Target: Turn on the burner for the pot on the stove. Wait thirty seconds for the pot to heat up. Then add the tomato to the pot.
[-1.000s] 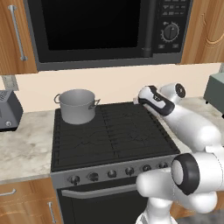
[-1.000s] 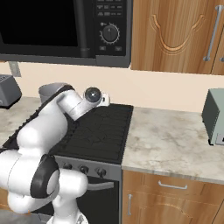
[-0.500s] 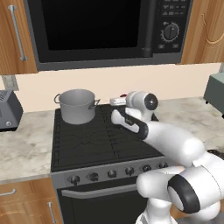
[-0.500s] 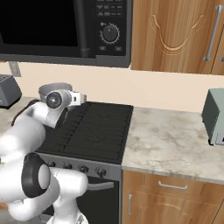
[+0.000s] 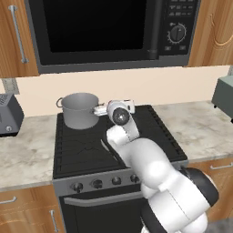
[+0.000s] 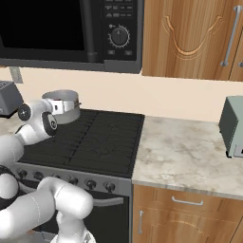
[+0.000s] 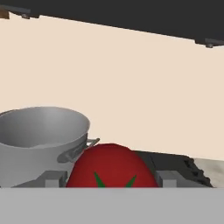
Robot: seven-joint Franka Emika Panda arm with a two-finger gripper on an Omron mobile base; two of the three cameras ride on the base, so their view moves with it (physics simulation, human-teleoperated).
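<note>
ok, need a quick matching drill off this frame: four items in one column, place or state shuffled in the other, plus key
Items
1. pot
2. tomato
3. microwave
4. toaster

Places or states
A. mounted above the stove, dial at its right
B. on the counter to the left of the stove
C. between the fingers of the gripper, close beside the pot
D. lidless, on the back left burner

Pairs: 1-D, 2-C, 3-A, 4-B
</note>
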